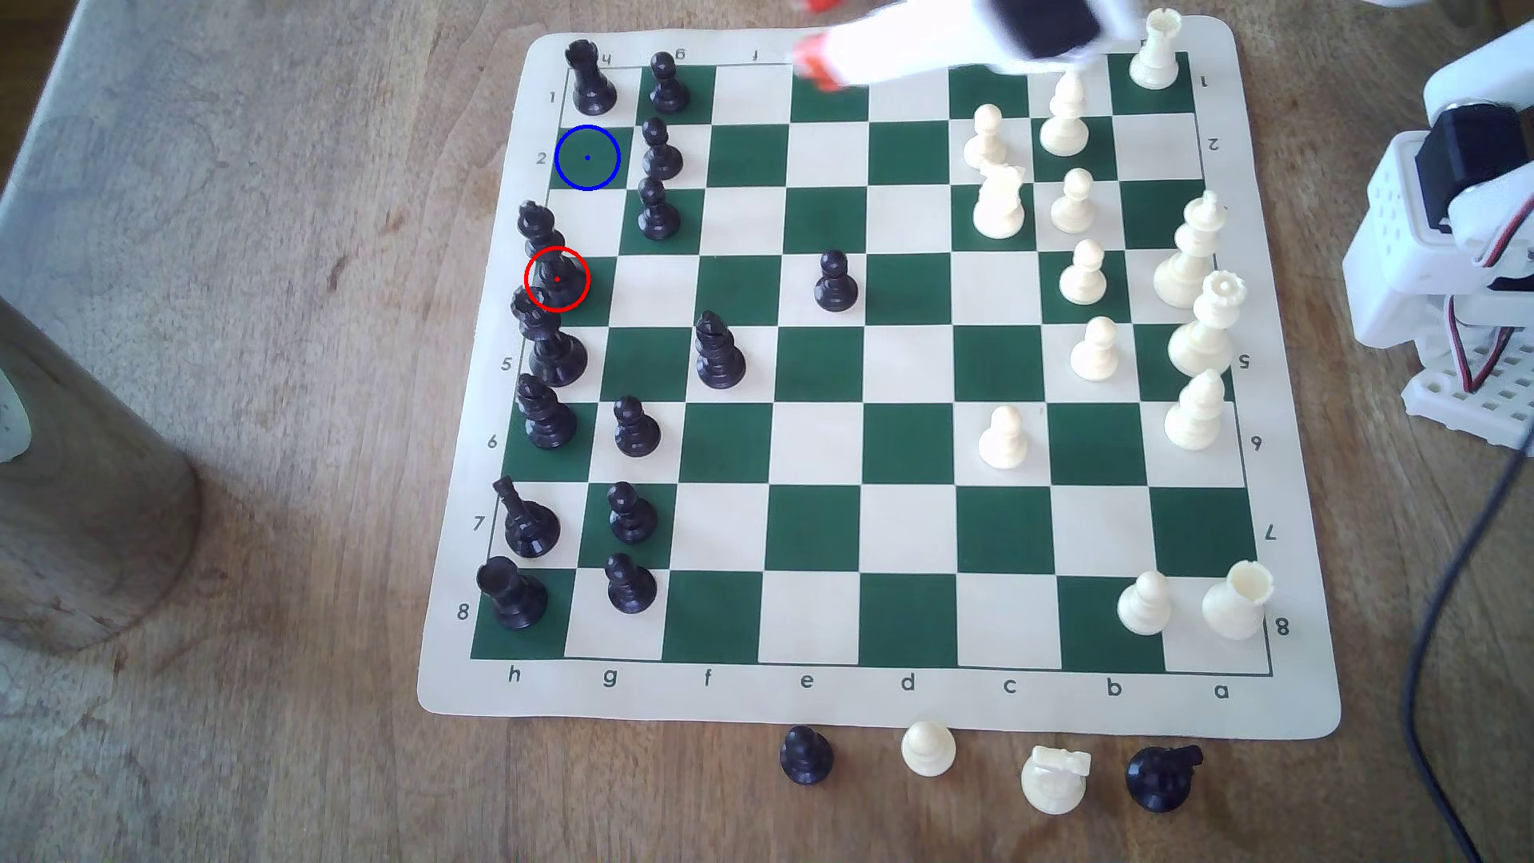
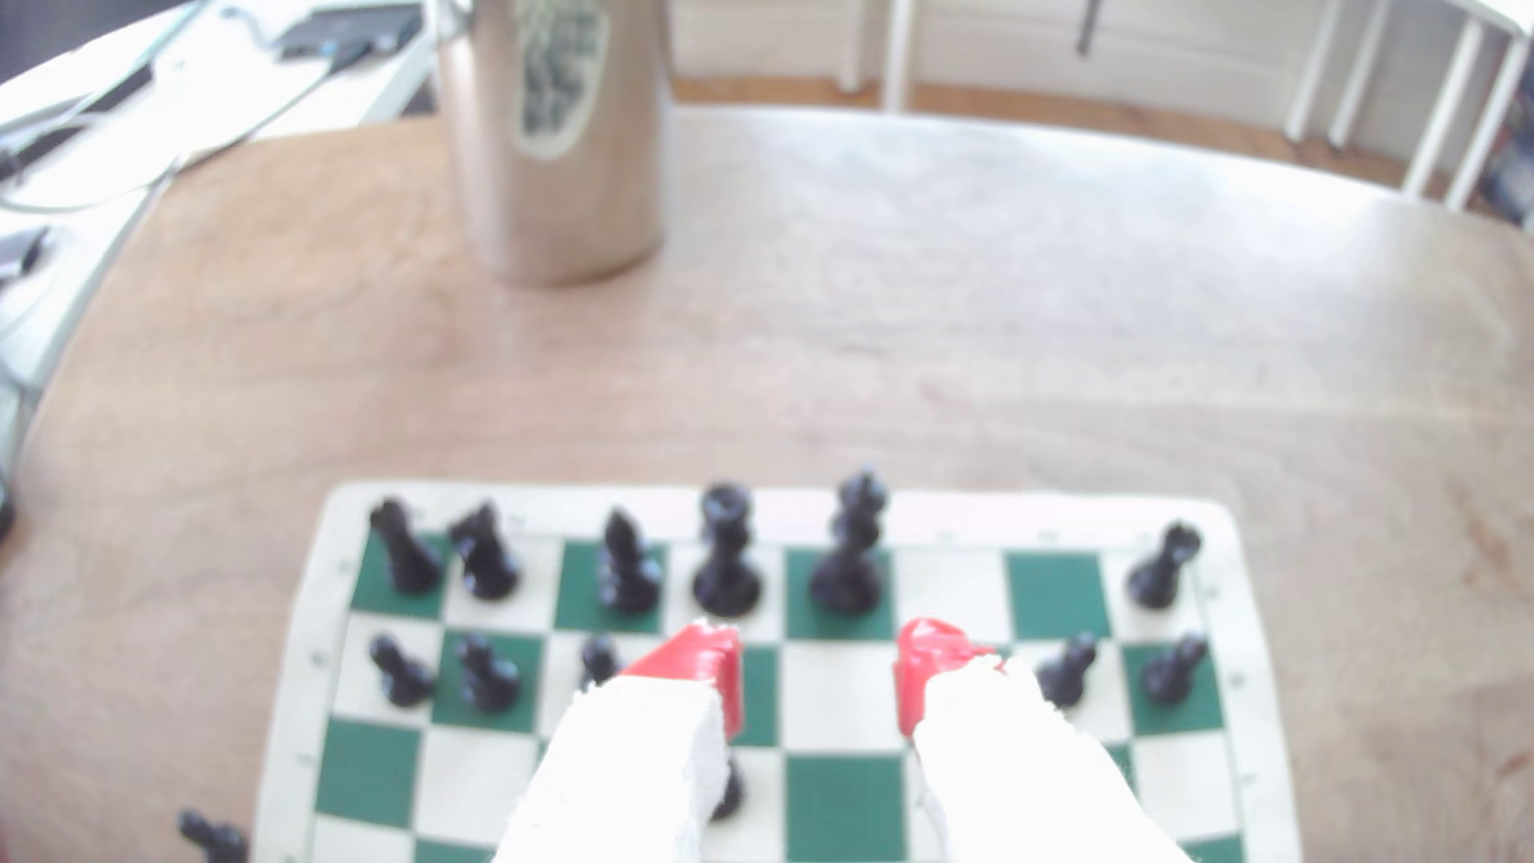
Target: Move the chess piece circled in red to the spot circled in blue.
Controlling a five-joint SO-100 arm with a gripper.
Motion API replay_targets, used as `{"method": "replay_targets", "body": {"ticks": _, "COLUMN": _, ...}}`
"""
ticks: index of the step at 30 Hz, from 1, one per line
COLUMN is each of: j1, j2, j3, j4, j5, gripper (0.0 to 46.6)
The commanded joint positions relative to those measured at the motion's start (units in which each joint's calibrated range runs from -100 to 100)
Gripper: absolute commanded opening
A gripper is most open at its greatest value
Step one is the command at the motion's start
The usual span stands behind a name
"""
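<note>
Wooden tabletop (image 1: 249,415) under cream-and-green mat (image 1: 872,701). Red-tipped white gripper (image 2: 818,676), partly open and empty, is seen high above the far edge. Approach step judged: tall glossy black red-circled piece (image 1: 554,278) stands untouched in the h-file, near blue-ringed green square (image 1: 587,158); descent between close neighbours needed.

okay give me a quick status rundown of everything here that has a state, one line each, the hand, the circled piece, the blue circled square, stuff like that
Hand: open, nothing between its red fingertips, above the board.
Red-circled black piece: upright on its edge-column square, not gripped.
Blue-circled green square: vacant.
Black piece off the mat: standing upright on the table.
White knight off the mat: looks upright too, hard to tell.
Chess mat: lying flat on the wooden table.
</note>
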Motion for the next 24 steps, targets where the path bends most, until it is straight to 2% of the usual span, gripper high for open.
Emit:
{"method": "replay_targets", "body": {"ticks": 1, "j1": 0.78, "j2": 13.72, "j3": -22.35, "j4": 3.61, "j5": -1.12, "gripper": 10.5}}
{"method": "replay_targets", "body": {"ticks": 4, "j1": 1.25, "j2": 23.65, "j3": -30.60, "j4": 4.10, "j5": -2.00, "gripper": 10.5}}
{"method": "replay_targets", "body": {"ticks": 6, "j1": 1.33, "j2": 30.10, "j3": -35.76, "j4": 4.34, "j5": -3.42, "gripper": 10.6}}
{"method": "replay_targets", "body": {"ticks": 15, "j1": 2.42, "j2": 48.69, "j3": -52.45, "j4": 4.18, "j5": -6.59, "gripper": 10.5}}
{"method": "replay_targets", "body": {"ticks": 18, "j1": 2.74, "j2": 52.43, "j3": -56.53, "j4": 4.18, "j5": -7.08, "gripper": 10.6}}
{"method": "replay_targets", "body": {"ticks": 24, "j1": 2.81, "j2": 58.20, "j3": -61.87, "j4": 1.80, "j5": -10.11, "gripper": 11.1}}
